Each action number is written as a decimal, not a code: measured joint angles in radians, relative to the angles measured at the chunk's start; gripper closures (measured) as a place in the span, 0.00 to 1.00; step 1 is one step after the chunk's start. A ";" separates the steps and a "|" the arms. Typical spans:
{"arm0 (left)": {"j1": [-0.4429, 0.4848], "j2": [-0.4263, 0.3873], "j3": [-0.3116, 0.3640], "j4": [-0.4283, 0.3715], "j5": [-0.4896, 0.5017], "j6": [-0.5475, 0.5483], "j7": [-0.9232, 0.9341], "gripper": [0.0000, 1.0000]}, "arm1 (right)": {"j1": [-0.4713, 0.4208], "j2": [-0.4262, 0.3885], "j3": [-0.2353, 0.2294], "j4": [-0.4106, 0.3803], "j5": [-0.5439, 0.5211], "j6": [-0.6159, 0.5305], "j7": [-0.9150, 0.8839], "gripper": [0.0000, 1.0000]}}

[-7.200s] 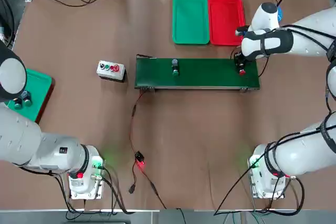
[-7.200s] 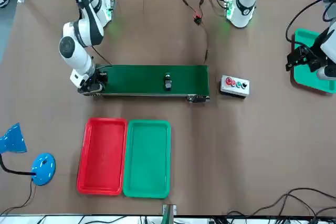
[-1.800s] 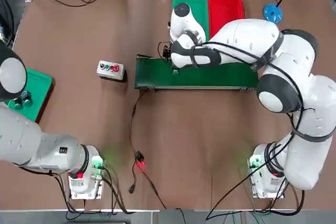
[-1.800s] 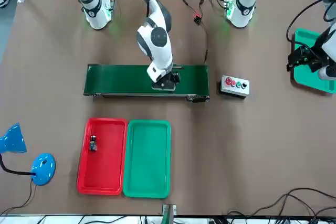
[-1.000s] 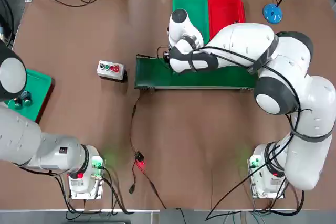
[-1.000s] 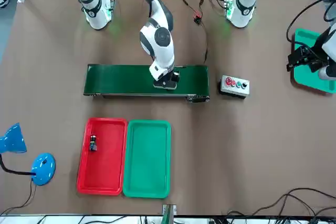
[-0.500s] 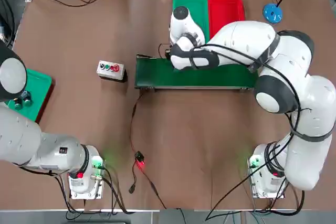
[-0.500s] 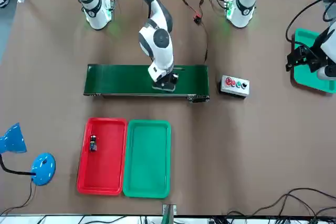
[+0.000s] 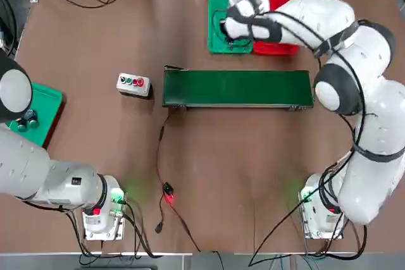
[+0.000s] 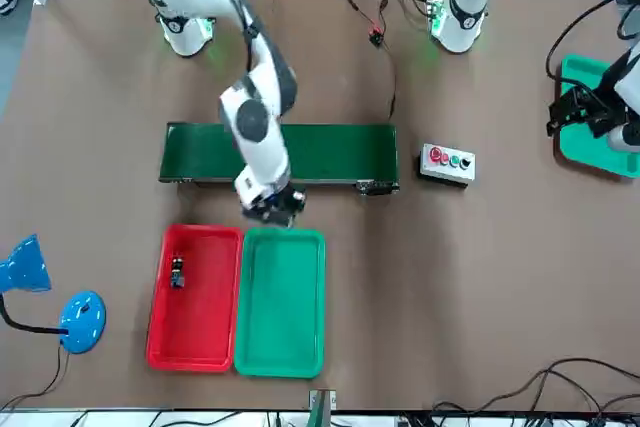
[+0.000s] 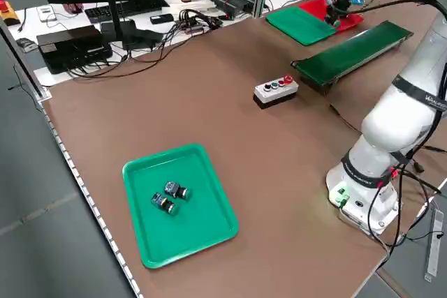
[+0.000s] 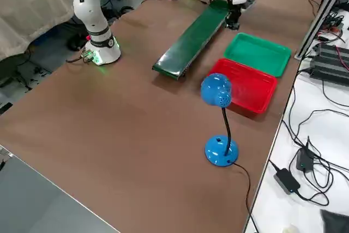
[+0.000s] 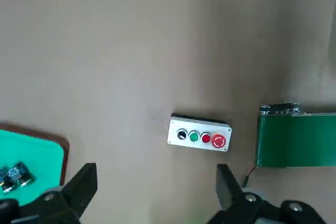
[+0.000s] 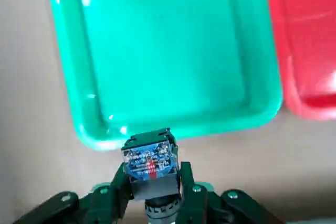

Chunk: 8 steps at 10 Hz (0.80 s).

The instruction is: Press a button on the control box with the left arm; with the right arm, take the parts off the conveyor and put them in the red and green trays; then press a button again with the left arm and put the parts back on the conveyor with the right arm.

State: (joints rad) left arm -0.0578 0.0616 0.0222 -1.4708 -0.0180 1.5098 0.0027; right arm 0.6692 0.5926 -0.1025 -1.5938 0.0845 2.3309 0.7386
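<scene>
The right claw (image 14: 154,192) is closed on one switch part (image 14: 151,163), and it holds this part between its two fingers, near the edge of the green tray (image 10: 281,307). In the front view, this claw is between the conveyor (image 9: 238,88) and the green tray, above the surface (image 10: 420,287). The red tray (image 10: 196,307) lies just beside the green tray, and inside it there is another switch part (image 10: 177,273). On the belt of the conveyor I see no part. The left claw (image 13: 155,195) is open, with its two fingers wide apart and nothing between them. It is high up, to the side of the teal tray (image 11: 180,204), which is on the left arm's side of the surface. In this teal tray two more switch parts (image 11: 171,197) are lying, one near the other. The control box (image 9: 134,85) stands on the surface between the teal tray and the conveyor, and its row of buttons (image 13: 201,138) is facing up. A blue lamp (image 12: 221,150) stands near the red tray.
</scene>
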 joint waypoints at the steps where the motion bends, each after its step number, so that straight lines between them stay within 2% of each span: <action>1: 0.000 0.000 0.000 0.000 0.000 0.000 0.000 0.00 | -0.021 0.018 0.000 0.003 0.000 0.051 -0.011 0.58; 4: -0.004 0.002 -0.002 0.000 0.000 0.000 0.000 0.02 | -0.045 0.140 0.000 0.071 -0.012 0.196 -0.014 0.58; 6: -0.006 0.005 -0.003 0.000 0.000 0.000 0.002 0.04 | -0.075 0.183 -0.002 0.107 -0.060 0.206 -0.025 0.58; 8: -0.004 0.008 -0.001 0.000 0.000 0.007 0.002 0.04 | -0.108 0.193 -0.003 0.110 -0.072 0.204 -0.083 0.58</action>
State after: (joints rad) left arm -0.0618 0.0696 0.0209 -1.4712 -0.0180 1.5164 0.0049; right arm 0.5613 0.7860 -0.1053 -1.4838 0.0123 2.5351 0.6555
